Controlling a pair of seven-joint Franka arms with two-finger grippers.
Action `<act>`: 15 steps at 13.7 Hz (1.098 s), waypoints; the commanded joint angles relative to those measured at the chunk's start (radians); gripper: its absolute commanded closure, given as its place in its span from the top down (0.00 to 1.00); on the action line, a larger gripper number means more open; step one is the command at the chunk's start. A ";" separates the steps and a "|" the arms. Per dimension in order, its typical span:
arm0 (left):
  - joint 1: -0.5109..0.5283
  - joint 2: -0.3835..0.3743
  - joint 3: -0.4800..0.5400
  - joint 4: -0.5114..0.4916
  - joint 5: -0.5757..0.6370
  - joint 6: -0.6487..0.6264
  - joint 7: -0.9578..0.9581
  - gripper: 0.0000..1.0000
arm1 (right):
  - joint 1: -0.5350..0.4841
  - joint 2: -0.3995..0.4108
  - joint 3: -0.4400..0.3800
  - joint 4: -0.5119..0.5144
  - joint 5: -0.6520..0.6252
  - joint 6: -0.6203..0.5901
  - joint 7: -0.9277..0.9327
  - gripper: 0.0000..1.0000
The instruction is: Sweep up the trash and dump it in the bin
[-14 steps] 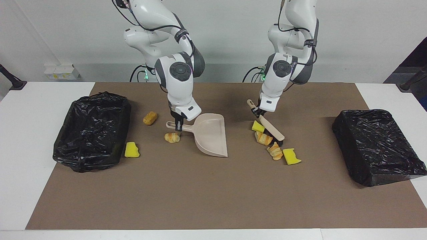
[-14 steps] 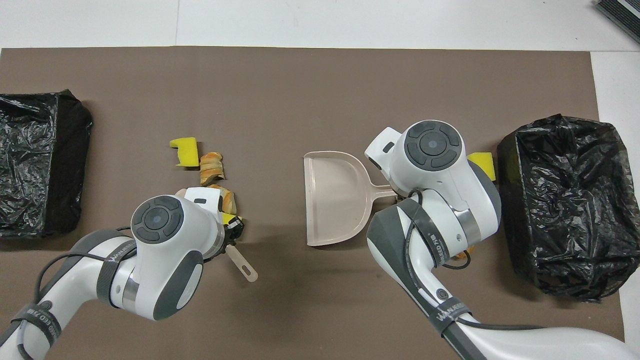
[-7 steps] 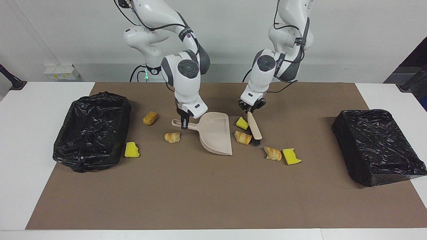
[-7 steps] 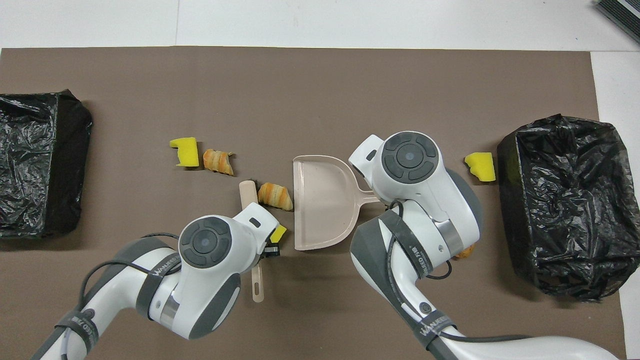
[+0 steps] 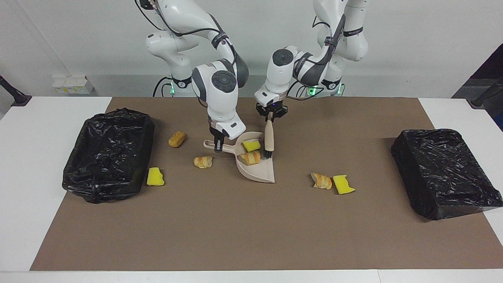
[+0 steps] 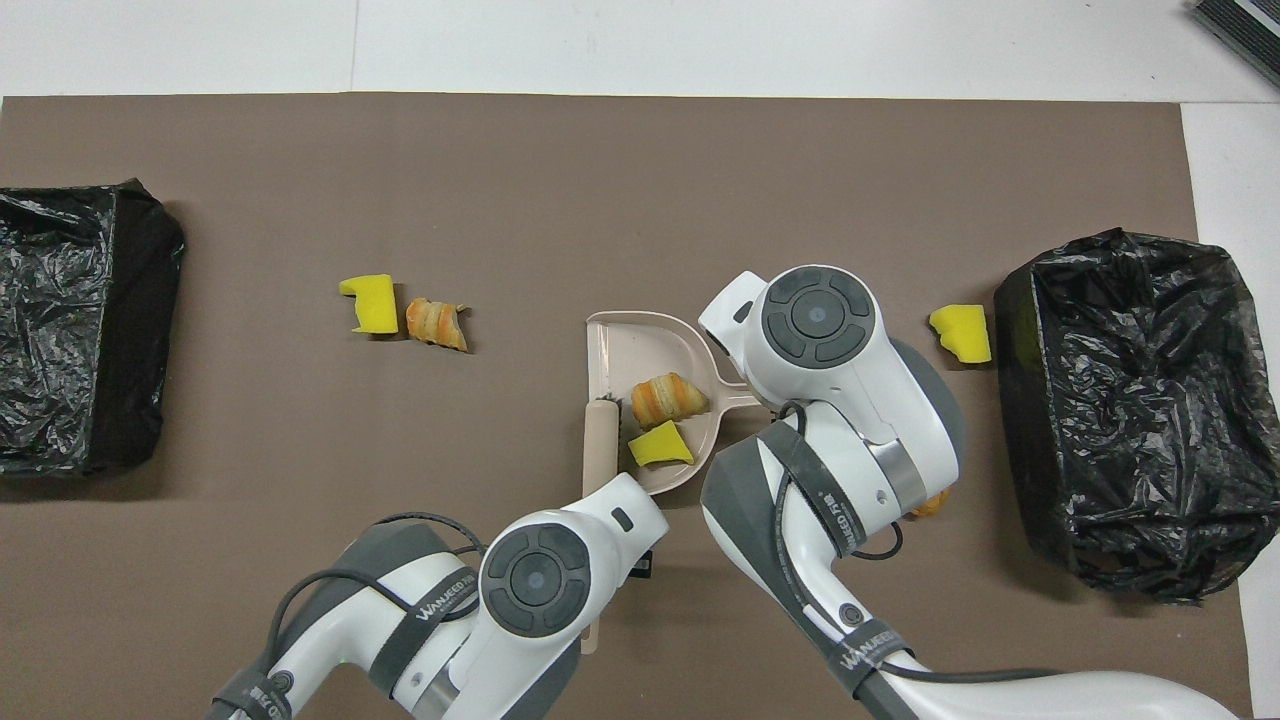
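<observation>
Surveying your tabletop [image 5: 23,165] from largest to smallest: it is white and carries a brown mat [image 5: 235,228] that takes up most of its surface. Two bins lined with black plastic stand on the mat. You have one bin [image 5: 108,155] at the right arm's end with its mouth facing up, and the other bin [image 5: 446,173] at the left arm's end.

Your right gripper [image 5: 218,148] is above the mat near the middle, its jaws clamped on the handle of the beige dustpan [image 5: 259,173]. The pan has its open lip pointing toward the left arm's end.

Your left gripper [image 5: 270,117] hangs over the pan's lip, its jaws clamped on the handle of the brush [image 5: 268,137]. The brush is held nearly level with its dark bristles down at the pan's mouth.

The trash is in three places. Inside the dustpan you have one yellow sponge chunk [image 5: 251,146] and one croissant piece [image 5: 251,158], the sponge nearer to the robots and the two just beside each other.

Toward the left arm's end, a second croissant piece [image 5: 321,181] and a second sponge chunk [image 5: 343,184] lie touching on the mat, well apart from the pan.

Toward the right arm's end, a third croissant piece [image 5: 203,161] lies just beside the pan's handle. A brown bread piece [image 5: 177,139] lies nearer to the robots, and a third sponge chunk [image 5: 155,177] sits against the open bin.
</observation>
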 commanded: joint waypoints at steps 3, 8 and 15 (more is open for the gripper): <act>0.030 -0.028 0.034 0.152 -0.020 -0.266 0.034 0.00 | -0.070 -0.014 0.008 -0.028 -0.006 0.007 -0.086 0.00; 0.266 0.002 0.034 0.174 0.006 -0.299 0.247 0.00 | -0.065 -0.016 0.008 -0.020 0.003 0.005 -0.072 0.00; 0.598 0.168 0.033 0.386 0.172 -0.320 0.631 0.00 | -0.065 -0.017 0.008 -0.023 0.007 0.005 -0.069 0.00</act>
